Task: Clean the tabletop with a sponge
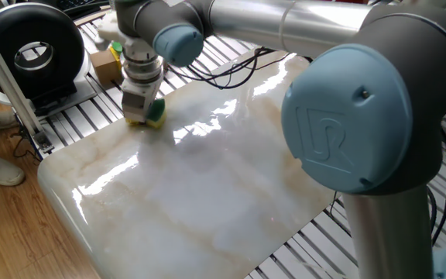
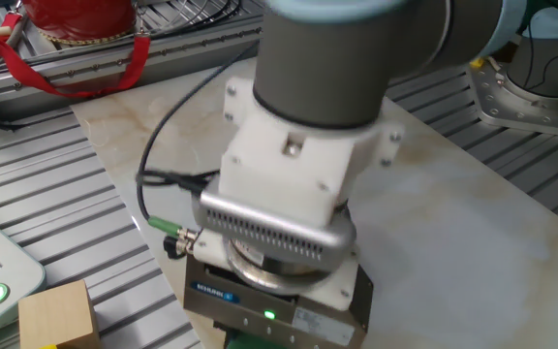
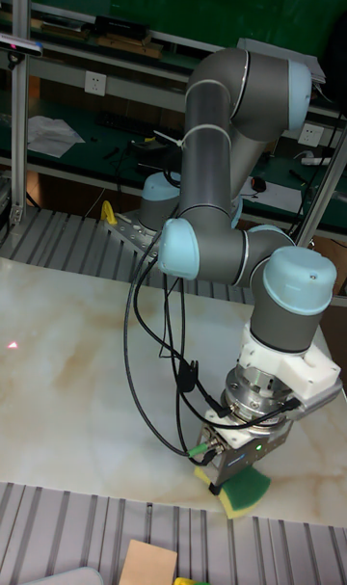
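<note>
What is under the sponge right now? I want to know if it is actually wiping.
Under the sponge lies the white marble tabletop, near its edge. The tool holds the sponge from above. The contact patch itself is covered, so pressure cannot be judged.

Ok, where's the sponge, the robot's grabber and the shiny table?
sponge (image 3: 243, 491), tall fixed view, on its green top.
gripper (image 1: 137, 116), one fixed view, at the fingertips clamping the sponge.
tabletop (image 1: 207, 194), one fixed view, on bare marble.
</note>
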You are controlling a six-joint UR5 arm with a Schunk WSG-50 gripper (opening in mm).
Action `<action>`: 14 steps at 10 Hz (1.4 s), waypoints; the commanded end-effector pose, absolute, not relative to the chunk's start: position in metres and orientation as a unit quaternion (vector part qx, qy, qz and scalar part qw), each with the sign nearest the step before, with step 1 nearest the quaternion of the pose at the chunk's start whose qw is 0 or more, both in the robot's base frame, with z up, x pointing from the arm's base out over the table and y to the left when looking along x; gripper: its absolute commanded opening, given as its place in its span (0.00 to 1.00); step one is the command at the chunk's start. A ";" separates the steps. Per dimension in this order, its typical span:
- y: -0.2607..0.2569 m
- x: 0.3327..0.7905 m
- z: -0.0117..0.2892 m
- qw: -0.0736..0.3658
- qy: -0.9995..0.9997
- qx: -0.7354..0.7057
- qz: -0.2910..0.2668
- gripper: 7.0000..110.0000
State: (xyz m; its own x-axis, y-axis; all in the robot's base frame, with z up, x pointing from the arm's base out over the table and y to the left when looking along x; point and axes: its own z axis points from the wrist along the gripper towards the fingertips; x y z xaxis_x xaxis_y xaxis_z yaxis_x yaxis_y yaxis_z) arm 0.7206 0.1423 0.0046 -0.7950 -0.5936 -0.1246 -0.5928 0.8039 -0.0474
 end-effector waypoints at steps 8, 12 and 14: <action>0.132 0.718 0.016 0.074 0.951 -0.299 0.019 0.00; 0.091 0.741 0.024 0.114 0.957 -0.264 -0.032 0.00; 0.076 0.741 0.038 0.118 0.960 -0.250 -0.032 0.00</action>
